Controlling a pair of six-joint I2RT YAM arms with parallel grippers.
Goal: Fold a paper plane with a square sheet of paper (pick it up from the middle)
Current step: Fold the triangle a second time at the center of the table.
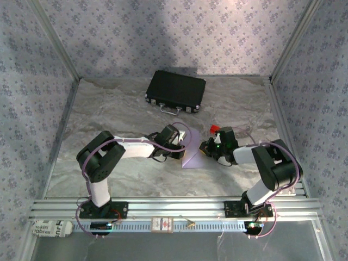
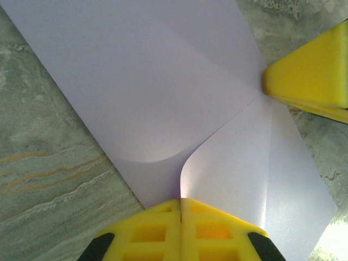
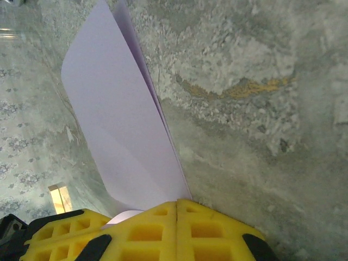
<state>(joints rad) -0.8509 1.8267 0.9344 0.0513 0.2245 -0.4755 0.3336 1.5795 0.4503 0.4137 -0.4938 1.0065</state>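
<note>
I see a black case lying flat at 12 o'clock on the grey marbled surface, its handle turned toward me. A small red block sits near centre, toward 3 o'clock, well apart from the case. Floral-papered walls close in three sides. A metal rail runs along 6 o'clock, and a white printed roll lies at 7 o'clock beyond it. Up close, an ochre streak crosses the surface.

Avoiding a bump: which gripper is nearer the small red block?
Right. The right gripper is just on the near side of the small red block; the left gripper lies farther left. Both clamp the pale lilac paper sheet.
</note>
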